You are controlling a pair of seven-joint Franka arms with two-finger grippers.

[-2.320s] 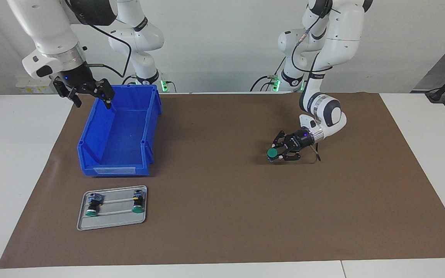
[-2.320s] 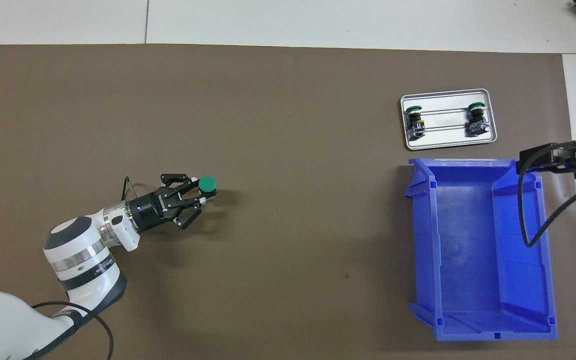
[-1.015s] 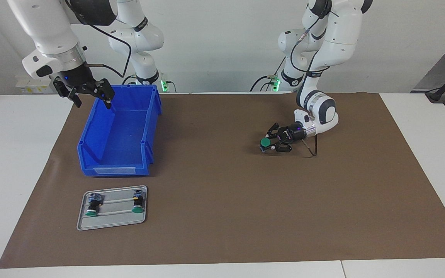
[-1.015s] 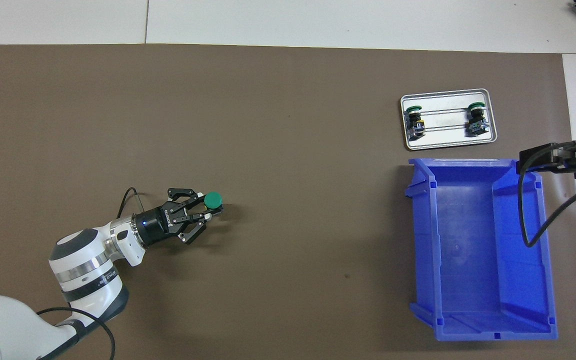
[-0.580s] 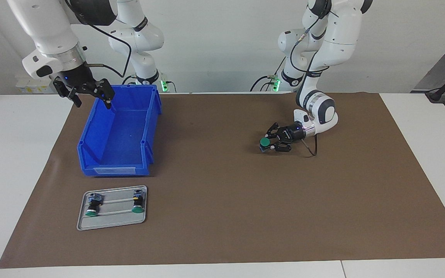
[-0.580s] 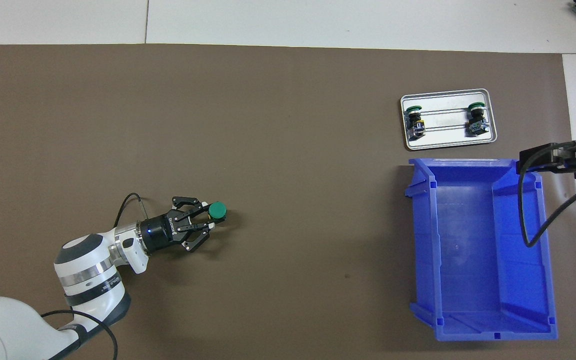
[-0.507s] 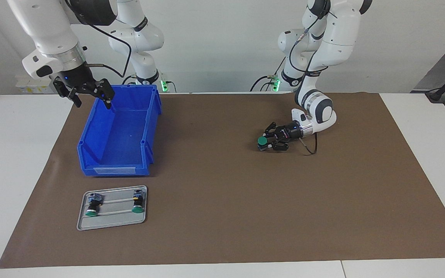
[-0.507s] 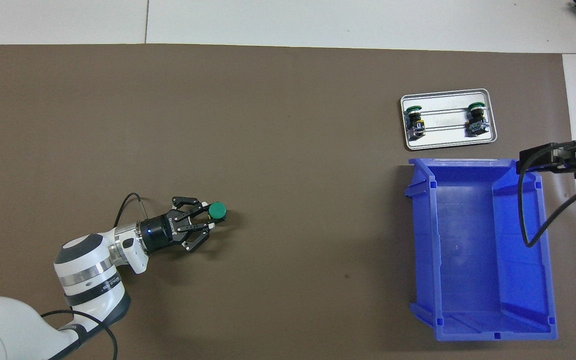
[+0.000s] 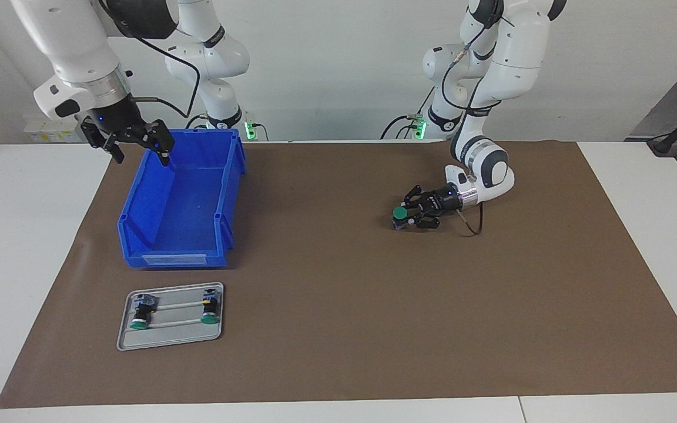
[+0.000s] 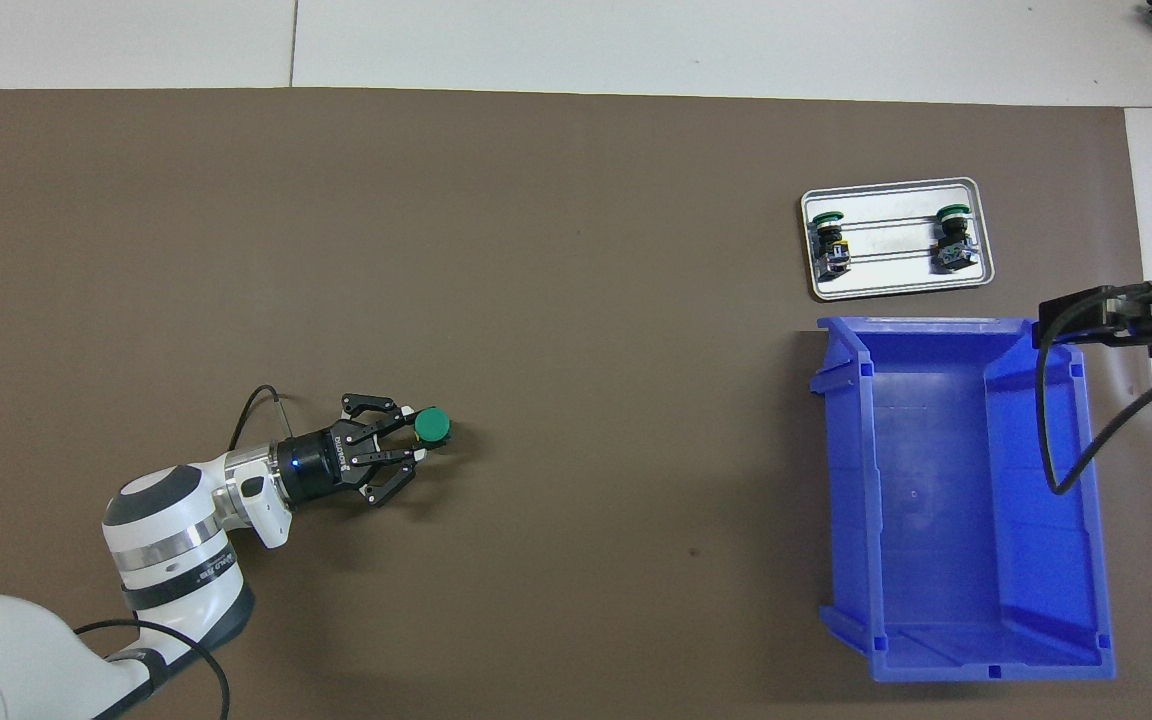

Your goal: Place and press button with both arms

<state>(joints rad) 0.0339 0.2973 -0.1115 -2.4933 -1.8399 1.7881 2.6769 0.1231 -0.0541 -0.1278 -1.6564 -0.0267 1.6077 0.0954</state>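
On the brown-matted desk, a blue bin stands at the right arm's end, with the right pincer wide open and empty over its corner, waiting. Beside the bin, a metal tray holds two spare buttons. Low over mid-mat, the left pincer grips the green-capped button, seemingly just touching down. Placing looks nearly done; release and pressing remain.

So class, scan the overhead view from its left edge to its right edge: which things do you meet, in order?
Left gripper shut on the green-capped button → metal tray holding two more green-capped buttons → right gripper, over the blue bin's corner.
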